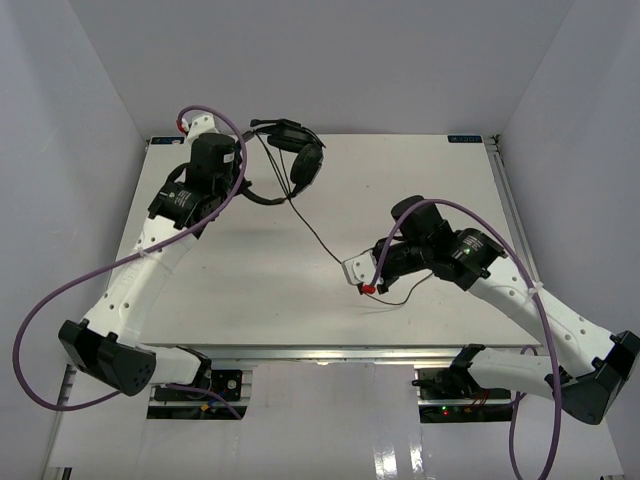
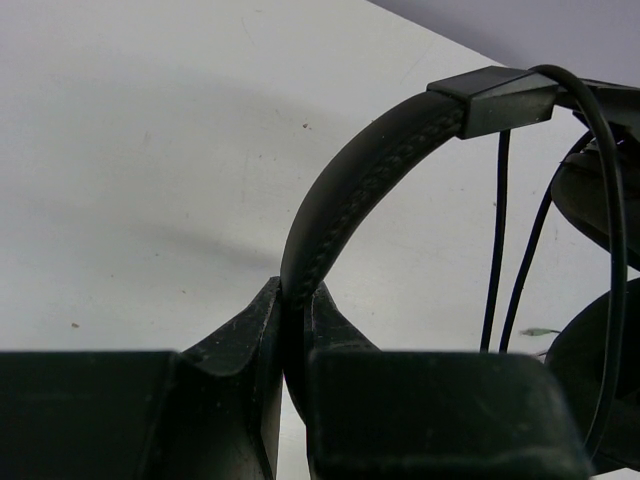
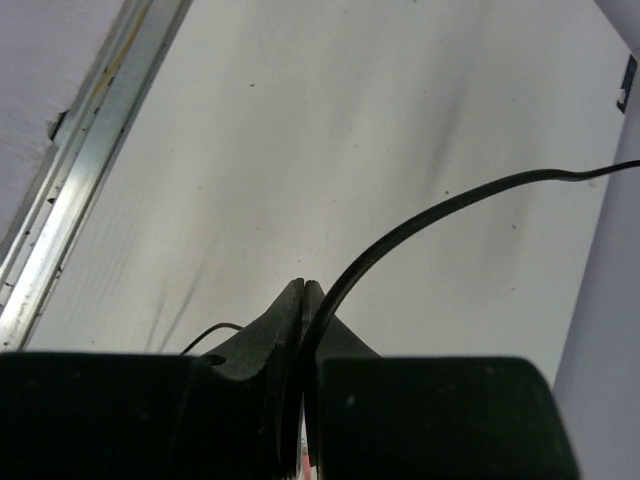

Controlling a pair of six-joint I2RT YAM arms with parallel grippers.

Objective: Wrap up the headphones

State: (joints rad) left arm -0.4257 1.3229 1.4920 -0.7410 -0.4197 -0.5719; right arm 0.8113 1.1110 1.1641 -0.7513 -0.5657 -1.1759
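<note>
Headphones (image 1: 305,165) trail a thin black cord (image 3: 420,215) toward the front edge of the table (image 1: 240,290). There the right gripper (image 3: 303,290) is pinched tight on it, beside a red plug (image 1: 368,288) that is partly hidden. Toward the far left corner, the left gripper (image 2: 292,300) clamps the stitched black headband (image 2: 350,190). The padded earcups (image 2: 590,200) are cut off, and whether they touch the table is unclear.

The headphones (image 1: 300,160) are at the upper centre of the table (image 1: 230,300). The left gripper (image 1: 250,192) is just left of them, its jaws around the headband (image 2: 370,160). The cord (image 1: 318,238) runs down-right to the right gripper (image 1: 366,280) at centre-right, pinched between its jaws.
</note>
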